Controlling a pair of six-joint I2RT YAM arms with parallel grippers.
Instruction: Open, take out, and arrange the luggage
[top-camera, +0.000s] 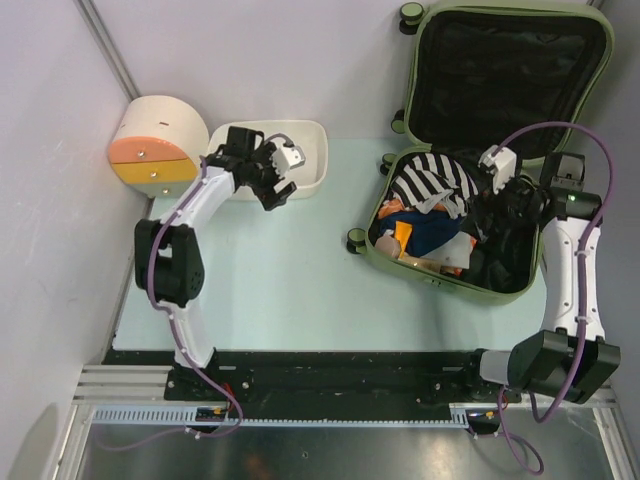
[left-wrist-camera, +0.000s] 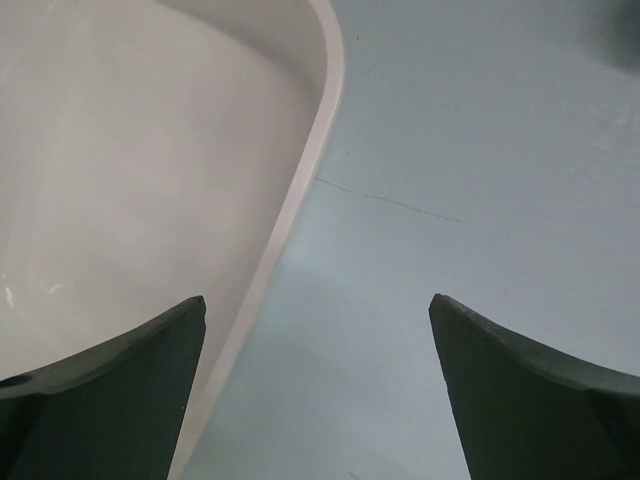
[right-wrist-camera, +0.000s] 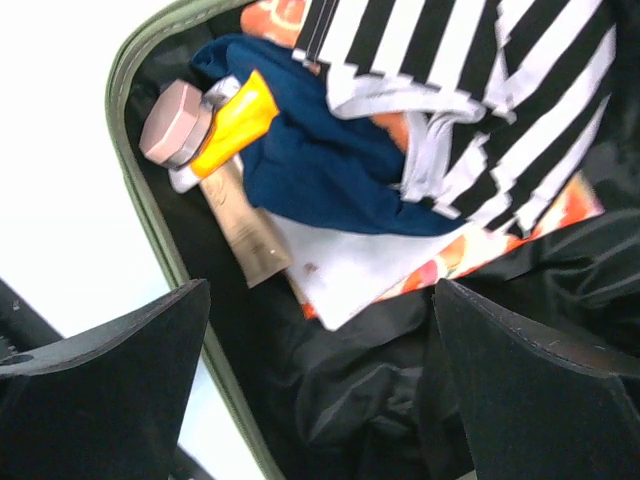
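The olive-green luggage lies open at the right of the table, its lid leaning back with black lining showing. Inside lie a black-and-white striped cloth, a blue cloth, a yellow tube, a pink-capped jar and a beige tube. My right gripper hangs open over the black lining near the luggage rim, holding nothing. My left gripper is open and empty above the table, beside the white tub's rim.
A white rectangular tub sits at the back centre-left. A round cream drawer box with an orange front stands in the back left corner against the wall. The pale green table spreads between the arms.
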